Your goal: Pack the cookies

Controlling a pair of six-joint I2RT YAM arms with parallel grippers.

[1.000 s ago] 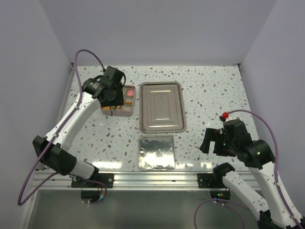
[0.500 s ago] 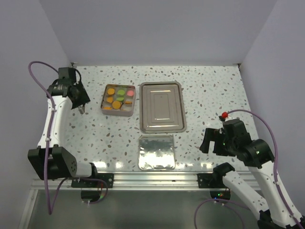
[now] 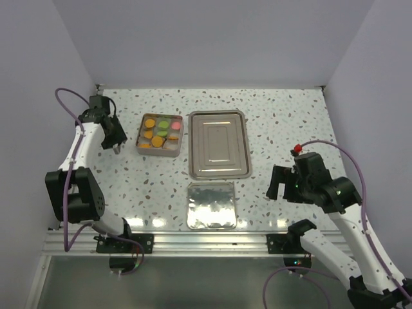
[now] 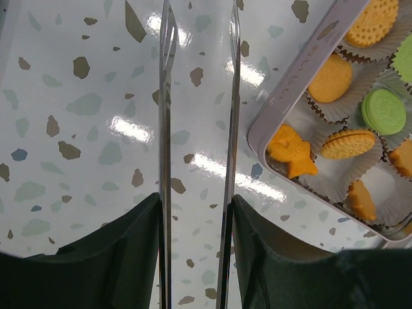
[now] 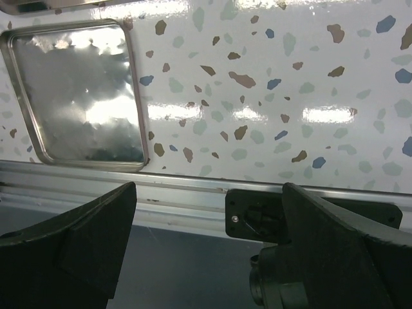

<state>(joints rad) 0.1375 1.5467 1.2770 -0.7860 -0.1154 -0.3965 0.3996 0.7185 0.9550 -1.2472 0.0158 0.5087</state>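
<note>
Nearest the rail, the right gripper (image 5: 207, 193) hangs with jaws spread wide and empty, beside a small foil tray (image 3: 211, 205). Farther back, the cookies (image 3: 161, 134) sit in their box (image 4: 291, 82), left of a large metal tray (image 3: 219, 144). The left gripper (image 4: 201, 26) is just left of the box, fingers partly apart, holding nothing.

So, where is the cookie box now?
In the top view, the box sits far left on the table, between the left gripper and the large tray.

Orange, green, pink cookies (image 3: 159, 134) lie in tin (image 4: 302, 66).
</note>
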